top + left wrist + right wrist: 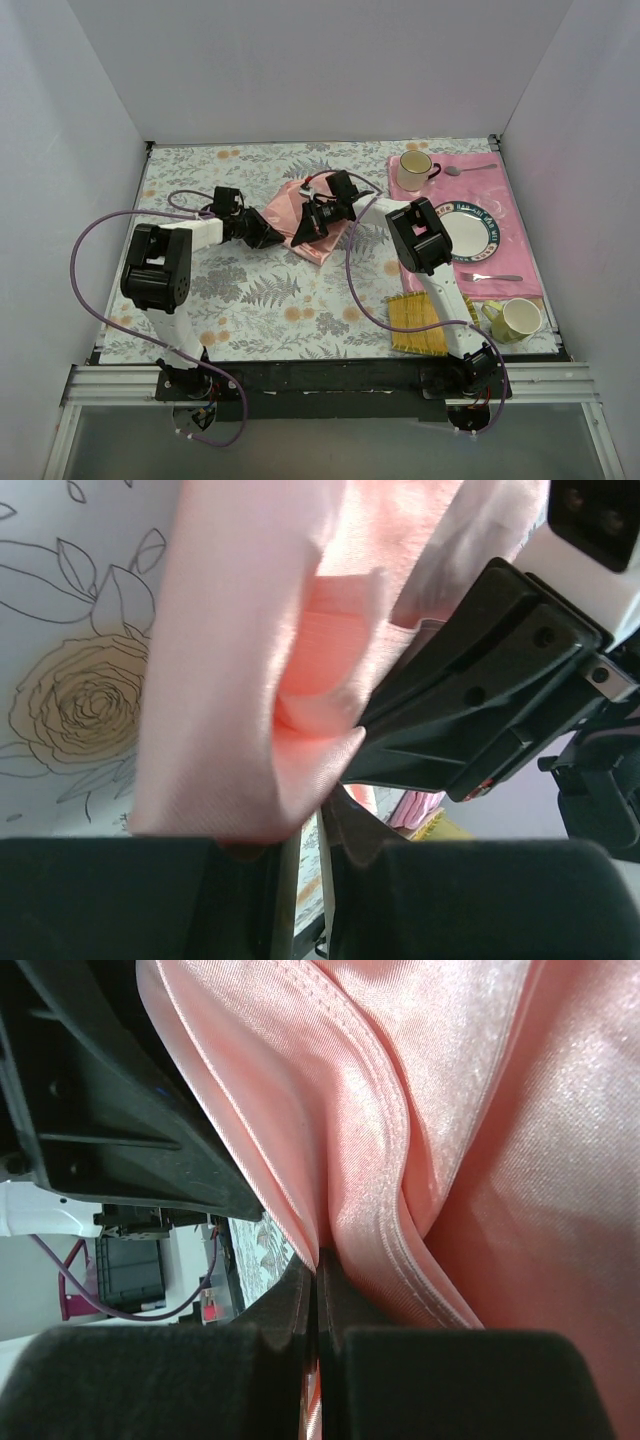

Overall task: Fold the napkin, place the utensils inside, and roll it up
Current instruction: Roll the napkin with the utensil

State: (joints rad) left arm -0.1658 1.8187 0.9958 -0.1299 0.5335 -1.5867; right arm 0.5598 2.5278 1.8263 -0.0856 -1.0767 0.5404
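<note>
From above, the napkin [290,200] lies bunched rather than neatly folded, right at the tips of the left gripper [277,234] and the right gripper [307,222], with nothing laid inside it and the rolling all to come. The left wrist view shows narrow jaws with the cloth's fold at their tips, though I cannot tell if they grip it. The right wrist view shows fingers pinched shut on its hem, and no writing is readable anywhere.

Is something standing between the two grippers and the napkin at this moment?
Nothing visible does. The right gripper is shut on a fold of the napkin. The left gripper has its tips right at another fold, with the right gripper's body close beside it.
</note>
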